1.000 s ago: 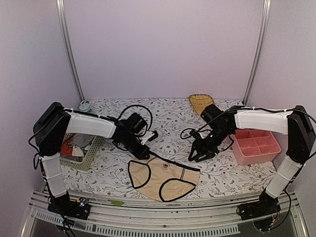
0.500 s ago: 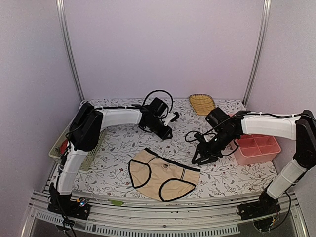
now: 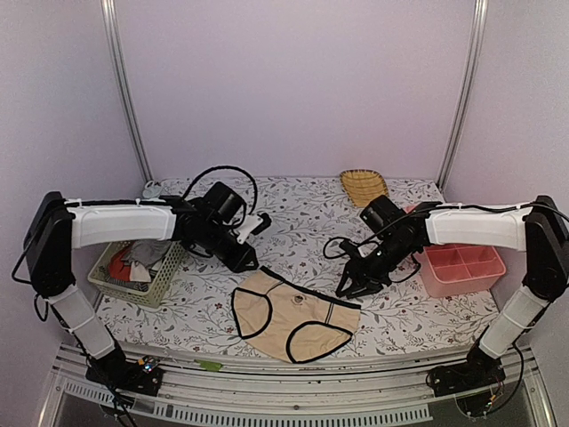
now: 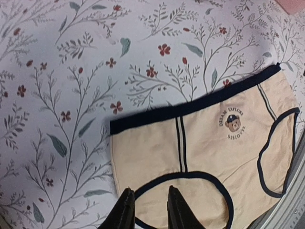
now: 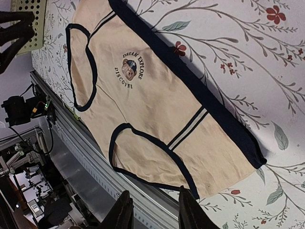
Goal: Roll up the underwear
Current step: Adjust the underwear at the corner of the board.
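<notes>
Beige underwear with black edging (image 3: 293,322) lies flat and spread out near the table's front edge, with a small bear print at its middle. My left gripper (image 3: 249,263) is open and empty, just above the underwear's far left corner. In the left wrist view its fingertips (image 4: 126,206) hover over the left leg opening of the underwear (image 4: 209,138). My right gripper (image 3: 347,287) is open and empty by the far right corner. In the right wrist view the gripper (image 5: 155,212) hangs above the underwear (image 5: 157,105) near the right leg opening. Other briefs lie in the basket.
A pale green mesh basket (image 3: 164,276) with grey, red and white cloth stands at the left. A pink compartment tray (image 3: 458,264) stands at the right. A yellow woven dish (image 3: 363,185) and a small grey object (image 3: 153,189) sit at the back. The metal front rail (image 3: 293,378) runs close to the underwear.
My left arm swung out to the back middle of the table, then came back left and forward to the underwear's far left corner. My right gripper shifted slightly left. The underwear has not moved.
</notes>
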`<move>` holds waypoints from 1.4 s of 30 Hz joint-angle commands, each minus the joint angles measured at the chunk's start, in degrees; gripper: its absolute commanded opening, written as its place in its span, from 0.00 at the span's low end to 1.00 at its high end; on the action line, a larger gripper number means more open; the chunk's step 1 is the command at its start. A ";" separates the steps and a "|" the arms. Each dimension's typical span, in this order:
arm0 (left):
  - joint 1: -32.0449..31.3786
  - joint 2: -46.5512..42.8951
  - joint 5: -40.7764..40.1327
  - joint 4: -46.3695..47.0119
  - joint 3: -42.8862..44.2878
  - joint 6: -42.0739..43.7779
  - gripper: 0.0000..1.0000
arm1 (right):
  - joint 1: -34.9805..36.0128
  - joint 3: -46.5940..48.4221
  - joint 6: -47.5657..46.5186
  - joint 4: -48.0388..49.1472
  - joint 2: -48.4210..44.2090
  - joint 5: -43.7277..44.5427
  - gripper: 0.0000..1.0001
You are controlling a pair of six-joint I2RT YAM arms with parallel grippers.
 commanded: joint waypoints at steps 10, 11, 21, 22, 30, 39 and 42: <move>-1.47 1.43 -1.68 0.64 -10.35 -4.86 0.20 | 0.09 3.74 -2.54 -0.65 3.12 -0.88 0.33; -1.52 2.66 -2.04 0.58 -9.59 -4.46 0.20 | 0.13 3.58 -2.51 -0.75 2.76 -0.68 0.33; -1.29 19.31 -5.22 -1.29 5.58 0.74 0.15 | -0.63 -0.47 0.00 -0.20 -2.37 -0.01 0.33; -1.20 22.62 -5.18 -1.77 8.40 1.26 0.15 | -0.88 -1.01 0.32 -0.19 -2.89 -0.04 0.33; 0.86 39.74 -2.21 -3.52 35.24 5.65 0.14 | -1.12 -5.16 3.68 1.34 -6.71 0.11 0.30; 2.60 31.88 4.18 -1.12 42.71 7.38 0.28 | 3.61 -4.17 5.70 10.24 0.31 -2.18 0.28; 3.38 26.06 3.73 -1.02 38.05 7.31 0.31 | 5.67 -2.45 4.80 11.43 4.94 -2.22 0.26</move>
